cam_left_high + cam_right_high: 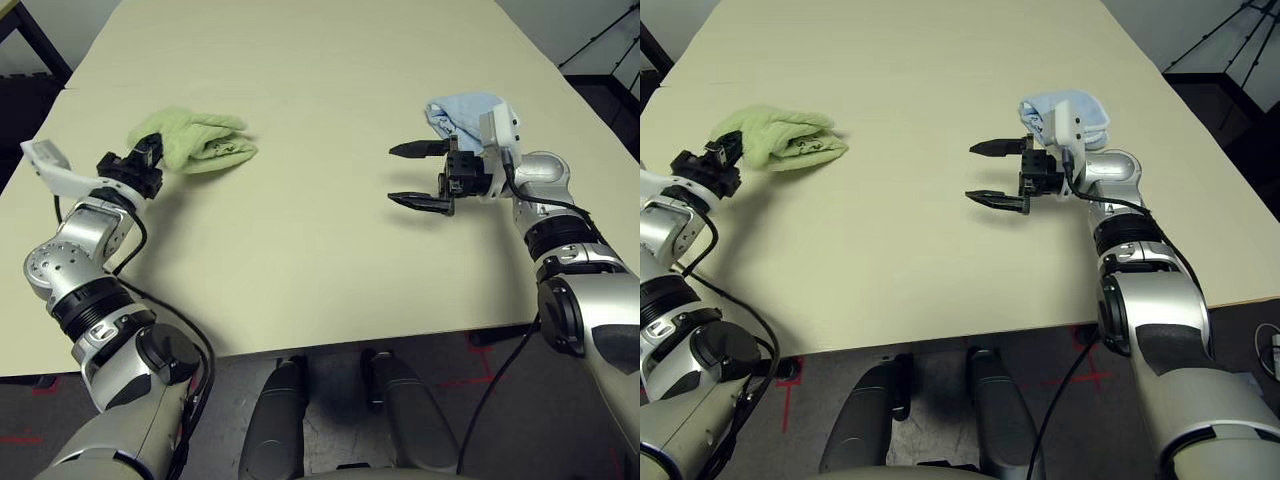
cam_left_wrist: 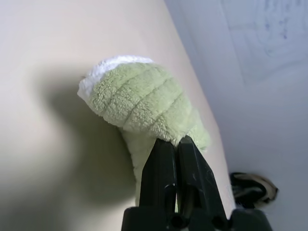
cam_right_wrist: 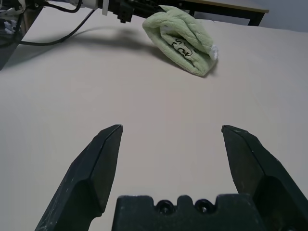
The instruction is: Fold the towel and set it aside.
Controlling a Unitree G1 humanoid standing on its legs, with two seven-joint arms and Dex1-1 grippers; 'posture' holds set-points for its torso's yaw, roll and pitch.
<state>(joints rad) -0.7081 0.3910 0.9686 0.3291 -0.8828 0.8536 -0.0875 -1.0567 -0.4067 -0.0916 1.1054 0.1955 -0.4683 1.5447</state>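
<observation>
Towel: one light green terry cloth towel (image 1: 200, 140), folded into a thick, lumpy bundle, is held up by the left gripper in the upper left of the left eye view, with a white stitched edge showing at one end in the left wrist view.
Logo: a small dark printed outline mark is sitting on the bundle's side in the right wrist view; no letters can be read in it.
Left gripper: the left gripper (image 1: 152, 150), with two black fingers (image 2: 166, 168), is pinching the near end of the towel, its fingers pressed together on the pile.
Right gripper: the right gripper (image 1: 415, 175) is hovering at the centre right of the left eye view, well apart from the towel, its two black fingers spread wide and holding nothing.
Blue cloth: one smaller light blue cloth (image 1: 462, 112), soft and crumpled, is lying just behind the right wrist, in the upper right of the left eye view.
Table: one flat, matte, cream-coloured table (image 1: 320, 250) is carrying the blue cloth.
Count: two cloths, two grippers.
</observation>
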